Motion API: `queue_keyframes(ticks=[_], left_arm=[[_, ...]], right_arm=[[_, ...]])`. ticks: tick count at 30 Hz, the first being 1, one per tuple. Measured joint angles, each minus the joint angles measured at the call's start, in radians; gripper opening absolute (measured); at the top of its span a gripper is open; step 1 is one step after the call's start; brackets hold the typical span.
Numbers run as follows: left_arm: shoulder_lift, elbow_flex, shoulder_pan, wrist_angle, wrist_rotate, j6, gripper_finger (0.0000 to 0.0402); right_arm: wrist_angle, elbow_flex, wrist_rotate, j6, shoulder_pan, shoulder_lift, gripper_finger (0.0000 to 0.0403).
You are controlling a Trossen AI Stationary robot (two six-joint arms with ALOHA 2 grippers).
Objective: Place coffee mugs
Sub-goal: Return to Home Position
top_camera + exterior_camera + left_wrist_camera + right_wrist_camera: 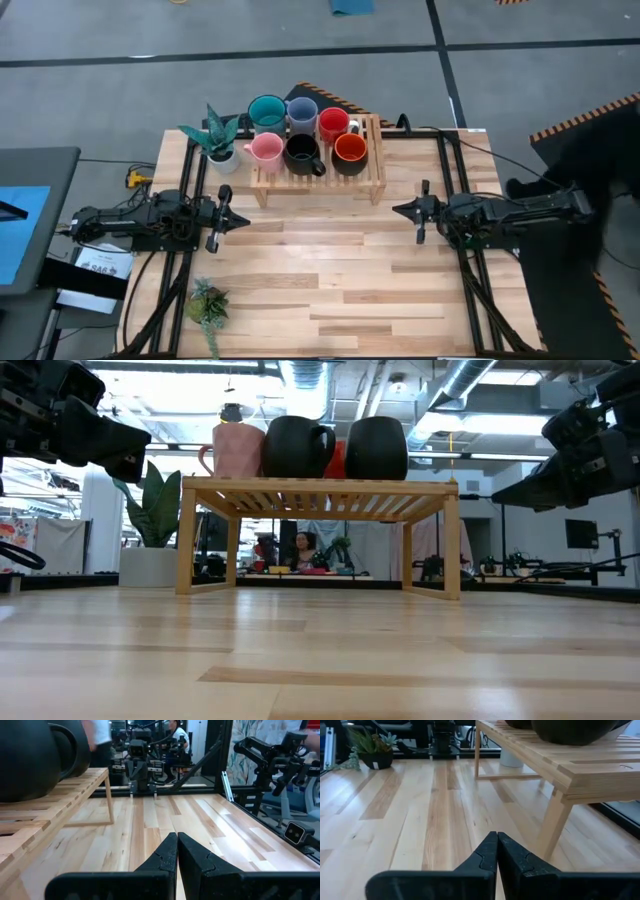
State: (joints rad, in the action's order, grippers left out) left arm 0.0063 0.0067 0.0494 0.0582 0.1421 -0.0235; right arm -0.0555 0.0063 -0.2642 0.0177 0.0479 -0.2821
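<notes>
- pressing together on nothing, left gripper (177, 839) jaws hover over the pale plank table (330, 280).
- right gripper (497, 837) jaws: together too, opposite.
- on the slatted wooden shelf (375, 180) beyond: small round teal mug (267, 112), grey-blue mug (301, 113), red mug (333, 124), pink mug (266, 148), black mug (301, 152), orange mug (350, 148).

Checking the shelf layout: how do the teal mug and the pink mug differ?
The teal mug stands in the back row, the pink mug in the front row. The teal mug's mouth looks wider than the pink mug's. Both stand upright at the wooden shelf's left end.
</notes>
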Motion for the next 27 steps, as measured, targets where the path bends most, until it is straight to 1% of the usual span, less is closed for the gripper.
queue_keyframes(ticks=[9, 12, 15, 19, 20, 23, 27], left_arm=[[-0.002, 0.0, 0.0, 0.0, -0.005, 0.0, 0.0], [-0.002, 0.0, 0.0, -0.002, -0.019, 0.0, 0.0], [-0.002, 0.0, 0.0, -0.01, -0.055, 0.0, 0.0], [-0.002, 0.0, 0.0, -0.031, -0.152, 0.001, 0.0], [-0.002, 0.0, 0.001, -0.032, -0.167, 0.001, 0.0], [-0.003, 0.0, 0.007, -0.031, -0.157, 0.001, 0.0], [-0.003, 0.0, 0.007, -0.031, -0.157, 0.001, 0.0]], right_arm=[[0.003, 0.0, 0.0, 0.0, 0.001, 0.008, 0.0039], [0.003, 0.0, 0.0, 0.0, 0.012, 0.08, 0.0039], [0.004, 0.0, 0.004, 0.0, 0.015, 0.159, 0.0039], [0.002, 0.0, 0.004, 0.001, 0.0, 0.283, 0.004], [-0.022, -0.001, 0.001, 0.001, -0.006, 0.281, 0.004], [-0.08, -0.001, 0.0, 0.001, -0.013, 0.279, 0.004], [-0.077, -0.001, 0.0, 0.0, -0.013, 0.279, 0.004]])
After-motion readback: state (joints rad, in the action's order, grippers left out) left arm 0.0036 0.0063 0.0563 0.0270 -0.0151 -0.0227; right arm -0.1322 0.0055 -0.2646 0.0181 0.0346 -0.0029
